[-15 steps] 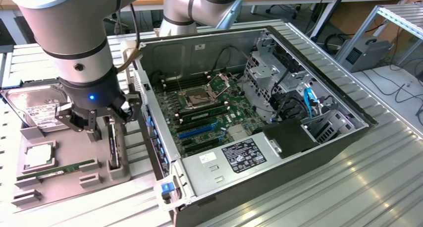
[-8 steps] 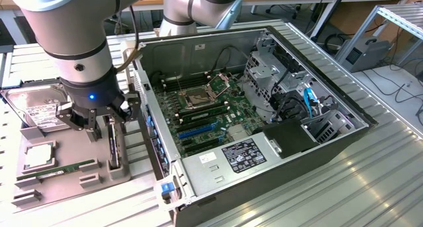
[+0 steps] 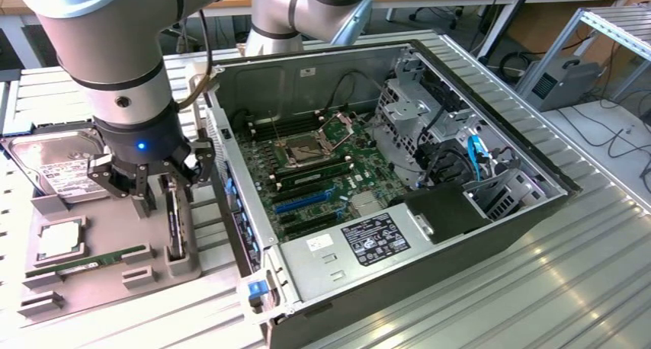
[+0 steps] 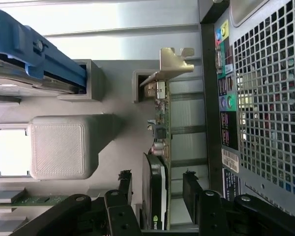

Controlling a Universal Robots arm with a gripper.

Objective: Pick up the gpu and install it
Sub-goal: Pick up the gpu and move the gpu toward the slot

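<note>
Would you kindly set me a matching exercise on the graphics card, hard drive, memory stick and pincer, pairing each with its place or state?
Things
1. graphics card
2. hard drive
3. memory stick
4. pincer

Places or states
A. open, one finger on either side of a card
B. standing on edge, white label facing sideways
C. standing on edge in a slot of the grey holder
D. standing on edge, narrow and green

Pairs: 1-C, 2-B, 3-D, 4-A
</note>
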